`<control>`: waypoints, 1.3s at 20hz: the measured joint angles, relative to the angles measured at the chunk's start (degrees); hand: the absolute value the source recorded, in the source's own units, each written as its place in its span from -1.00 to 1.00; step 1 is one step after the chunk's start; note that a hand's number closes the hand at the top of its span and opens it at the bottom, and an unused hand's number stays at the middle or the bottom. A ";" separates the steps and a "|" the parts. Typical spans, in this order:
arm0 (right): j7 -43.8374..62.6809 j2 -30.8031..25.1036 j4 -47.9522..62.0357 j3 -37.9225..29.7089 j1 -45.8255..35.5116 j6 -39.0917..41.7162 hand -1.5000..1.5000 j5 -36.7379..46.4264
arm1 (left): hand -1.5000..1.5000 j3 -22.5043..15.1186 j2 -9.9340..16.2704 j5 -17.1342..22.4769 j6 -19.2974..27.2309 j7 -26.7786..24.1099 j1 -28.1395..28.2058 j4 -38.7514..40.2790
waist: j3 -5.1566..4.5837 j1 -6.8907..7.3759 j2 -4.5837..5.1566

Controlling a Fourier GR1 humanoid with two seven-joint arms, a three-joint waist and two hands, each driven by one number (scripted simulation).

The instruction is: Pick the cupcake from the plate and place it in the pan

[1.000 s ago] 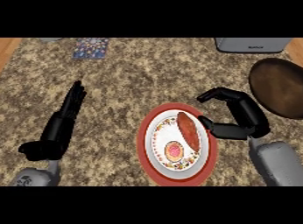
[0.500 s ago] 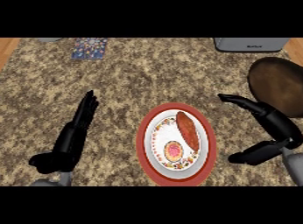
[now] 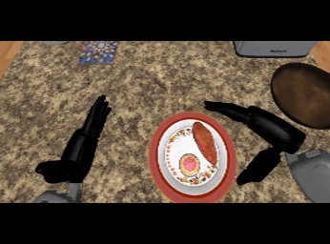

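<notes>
The cupcake (image 3: 189, 163) sits on the plate (image 3: 159, 157) on the desk — you have not picked it up yet. It is round, so no side is longer. Your right hand (image 3: 266, 128) is nearer; the cupcake lies just left of its fingers (image 3: 221, 107), which are spread wide and hold nothing. Your left hand (image 3: 83, 143) rests open, farther away. The pan (image 3: 308, 93) waits behind your right fingers.
</notes>
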 measured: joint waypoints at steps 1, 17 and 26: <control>1.76 0.05 -0.14 1.55 -1.16 0.52 -1.00 1.73 | 0.00 0.09 0.04 0.13 -0.17 0.01 0.17 -0.12 | -0.01 0.19 0.00; 12.56 8.43 3.26 15.77 -3.60 5.35 -1.00 25.18 | 0.00 2.12 -2.39 -2.30 -1.40 -0.52 -1.09 2.63 | 0.04 -0.16 0.07; 8.55 12.72 8.51 12.87 -0.16 3.94 -1.00 32.99 | 0.00 3.04 -3.64 -4.20 -3.41 -0.87 1.92 0.41 | 0.06 -0.16 0.09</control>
